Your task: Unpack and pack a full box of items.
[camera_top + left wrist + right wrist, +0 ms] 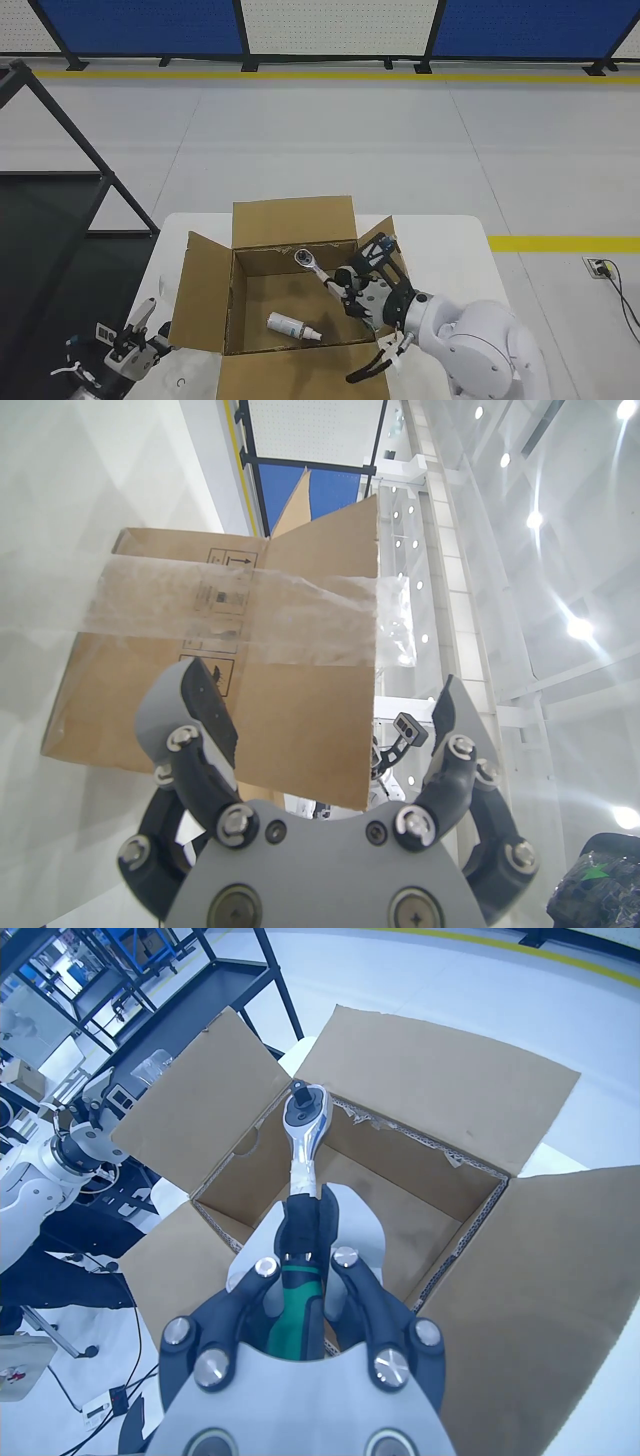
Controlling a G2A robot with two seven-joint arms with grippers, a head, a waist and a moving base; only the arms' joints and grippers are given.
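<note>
Bright, even light all over. Ceiling lamps point(580, 627) glare with starry streaks. Soft shadow lies inside the box point(262, 300). Wrist views bend at their edges.

Tabletop point(440, 240): white, with rounded corners. Two items rest directly on it: a clear plastic item beside the box's left flap, and the cardboard box point(295, 222), brown, upright, set about mid-surface. All four flaps are folded outward, the left flap reaching close to the tabletop's left edge.

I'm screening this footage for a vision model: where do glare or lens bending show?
Left wrist view: ceiling lamps throw starburst streaks beside the brown cardboard box. Right wrist view: the black rack post bows; the neck of the silver, green-handled ratchet wrench glints. Top view: even light.
</note>
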